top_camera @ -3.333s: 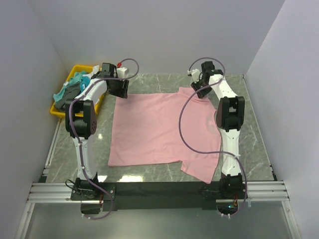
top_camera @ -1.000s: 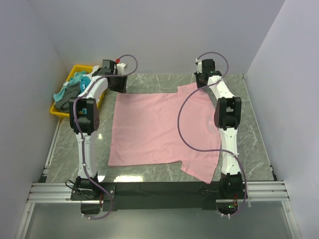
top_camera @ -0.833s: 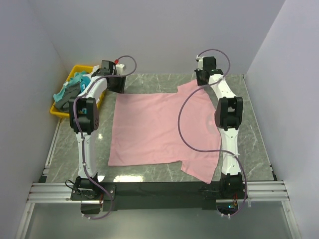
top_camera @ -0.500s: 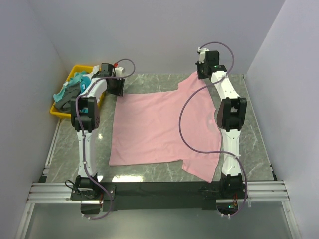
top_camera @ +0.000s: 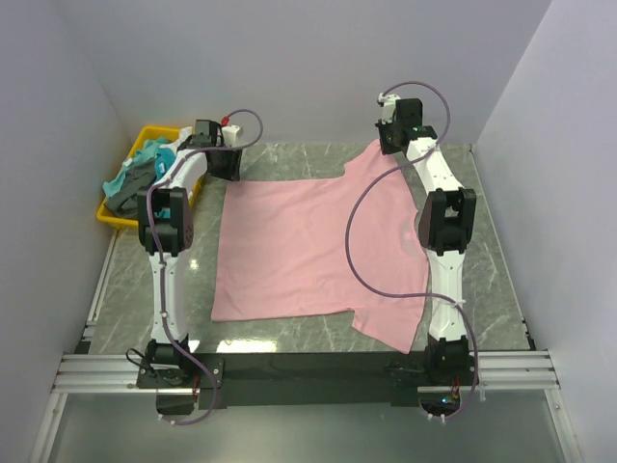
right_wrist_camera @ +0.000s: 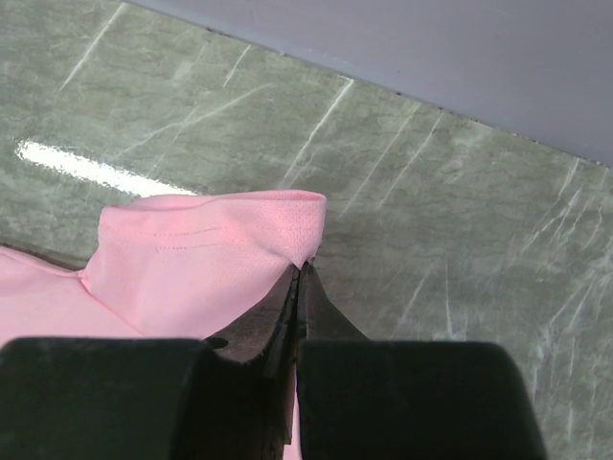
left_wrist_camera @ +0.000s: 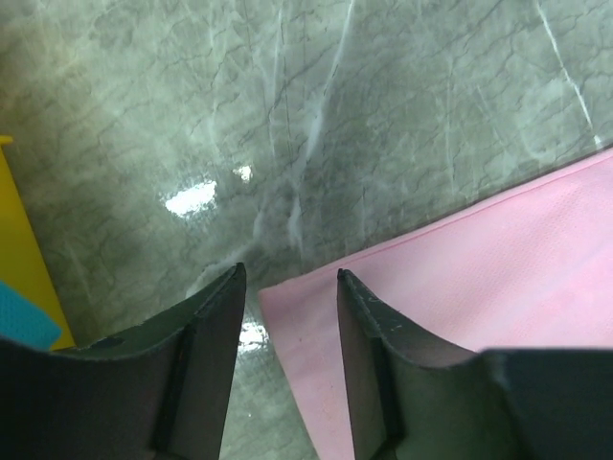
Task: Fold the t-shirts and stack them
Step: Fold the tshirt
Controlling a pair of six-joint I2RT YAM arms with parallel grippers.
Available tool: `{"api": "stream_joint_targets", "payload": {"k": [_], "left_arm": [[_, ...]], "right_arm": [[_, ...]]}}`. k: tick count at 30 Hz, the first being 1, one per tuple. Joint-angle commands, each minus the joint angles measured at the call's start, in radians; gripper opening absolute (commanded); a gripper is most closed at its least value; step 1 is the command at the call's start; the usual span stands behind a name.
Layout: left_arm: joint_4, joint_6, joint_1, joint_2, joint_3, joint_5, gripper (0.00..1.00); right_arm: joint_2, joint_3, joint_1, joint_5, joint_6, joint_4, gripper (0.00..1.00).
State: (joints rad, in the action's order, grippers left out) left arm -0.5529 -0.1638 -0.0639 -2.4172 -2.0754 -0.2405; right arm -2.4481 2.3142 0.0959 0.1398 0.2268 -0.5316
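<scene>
We record both arm bases at 6 o'clock, bolted on the near edge of the bench. The left arm rises from its base and reaches far out to about 11 o'clock, its elbow bent and its wrist turned in toward the cloth. The right arm stretches almost straight out to about 1 o'clock, its wrist held high near the back wall.

The pink t-shirt lies spread flat across the middle of the bench, between the two arms. One sleeve reaches toward 5 o'clock, beside the right arm's base.

Left end effector: jaws apart. Its wrist view shows the two fingers standing on either side of a corner of the pink t-shirt, which lies flat on the bench in the gap. We cannot tell whether the fingertips touch the bench.

Right end effector: jaws together, clamped on the stitched hem of the far sleeve. Seen from overhead, the cloth at 1 o'clock rises off the bench in a peak up to this grip.

Farthest, at 10 o'clock, a yellow bin sits at the bench's left edge. It holds a teal t-shirt and a dark grey t-shirt, bunched together.
</scene>
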Motion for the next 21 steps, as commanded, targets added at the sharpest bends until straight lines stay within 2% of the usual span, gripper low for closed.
{"api": "stream_joint_targets", "payload": {"k": [1, 10, 15, 17, 21], "left_arm": [[0.022, -0.016, 0.004, -0.020, -0.038, -0.043, 0.47], [-0.013, -0.040, 0.004, -0.043, -0.055, -0.059, 0.41], [-0.002, -0.040, 0.007, -0.025, -0.045, -0.069, 0.24], [0.008, -0.034, 0.012, -0.019, -0.037, -0.071, 0.13], [0.037, -0.026, 0.019, 0.027, -0.012, -0.086, 0.02]], "right_arm": [[0.055, -0.001, 0.008, 0.000, 0.016, 0.033, 0.00], [0.060, 0.002, 0.008, -0.008, 0.025, 0.032, 0.00], [0.061, 0.008, 0.007, -0.008, 0.028, 0.030, 0.00], [0.063, 0.010, 0.007, -0.009, 0.031, 0.032, 0.00], [0.081, 0.011, 0.007, -0.011, 0.032, 0.038, 0.00]]}}
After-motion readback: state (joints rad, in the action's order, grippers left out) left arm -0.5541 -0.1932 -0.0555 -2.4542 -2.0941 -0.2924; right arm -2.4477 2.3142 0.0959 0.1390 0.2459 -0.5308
